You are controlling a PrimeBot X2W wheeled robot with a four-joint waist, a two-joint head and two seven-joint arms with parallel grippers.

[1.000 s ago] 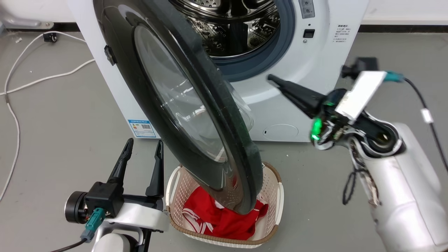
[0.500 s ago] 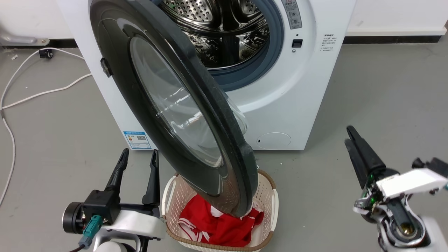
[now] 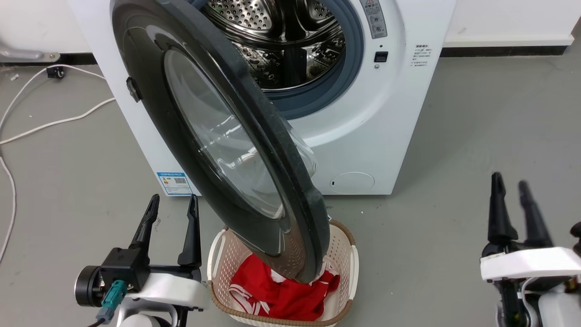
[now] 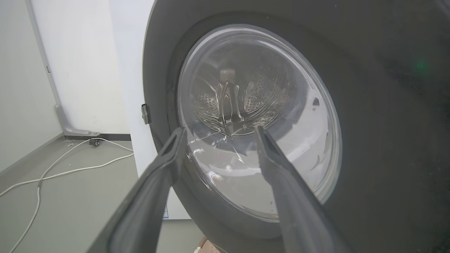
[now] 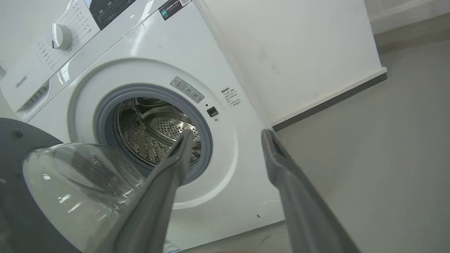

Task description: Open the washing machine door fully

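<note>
Right-wrist dial (image 5: 60, 35), head-view basket (image 3: 220, 263), door (image 3: 218, 136) open

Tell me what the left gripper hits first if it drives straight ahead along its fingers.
Most likely the washing machine door: in the left wrist view the left gripper, jaws open, points straight at the door's clear window. I cannot tell from these views how far off it is.

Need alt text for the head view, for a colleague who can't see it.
The washing machine door stands open, its lower edge over a basket of red cloth. The left claw and right claw sit open, touching nothing.
</note>
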